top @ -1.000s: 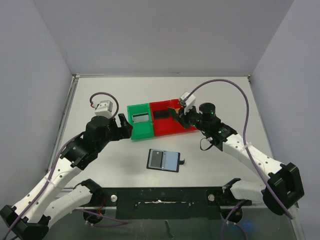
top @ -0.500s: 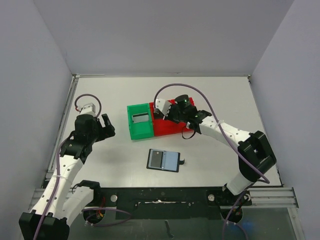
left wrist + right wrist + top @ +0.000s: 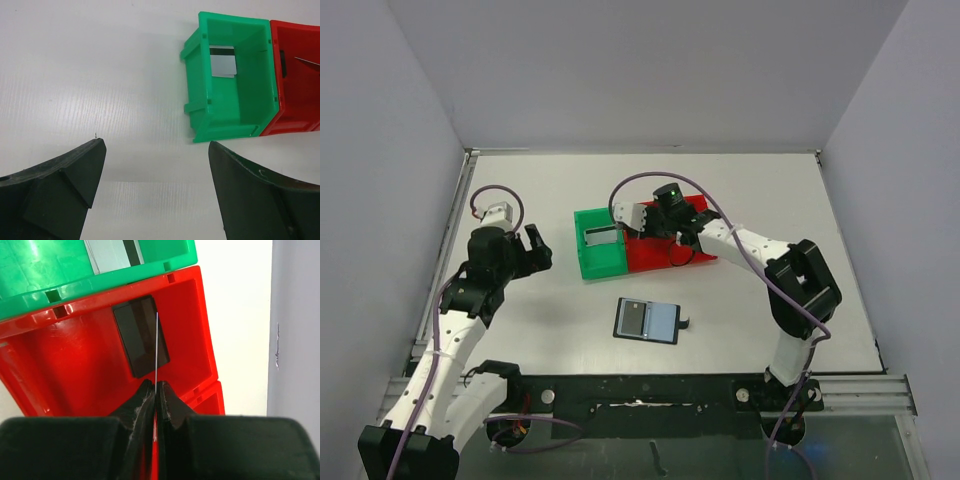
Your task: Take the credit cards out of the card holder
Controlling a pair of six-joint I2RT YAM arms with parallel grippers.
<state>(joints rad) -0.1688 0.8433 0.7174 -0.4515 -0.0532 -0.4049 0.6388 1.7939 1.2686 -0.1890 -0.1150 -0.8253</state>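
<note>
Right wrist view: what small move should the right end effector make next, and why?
Probably open the right end effector and let the thin card drop. It is pinched edge-on over the red bin, where the black card already lies, so a release should land it inside.

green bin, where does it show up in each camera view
Top view: green bin sits left of centre, mid-table.
Left wrist: upper right of the picture.
Right wrist: along the top edge, left part.
Shared landmark: the red bin touching its side.
</note>
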